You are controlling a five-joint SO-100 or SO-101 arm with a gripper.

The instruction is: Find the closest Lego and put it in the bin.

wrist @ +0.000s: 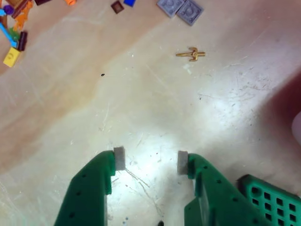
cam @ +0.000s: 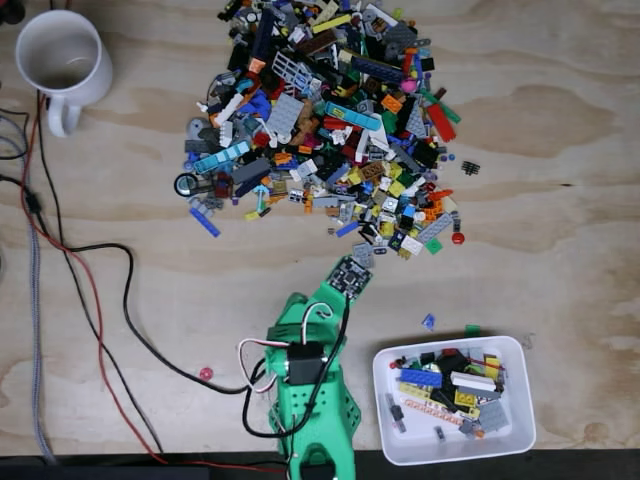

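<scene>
Between the green fingers of the gripper (wrist: 150,160), which stood apart and held nothing, lay only bare table (wrist: 155,108). Just ahead of it in the wrist view sat a small gold Lego piece (wrist: 190,54), and beyond that two grey plates (wrist: 180,8) at the pile's edge. Behind the gripper and to its right in the fixed view, the bin (cam: 392,430) already held a heap of bricks. The big Lego pile (cam: 325,120) remained, so another pick was due.
</scene>
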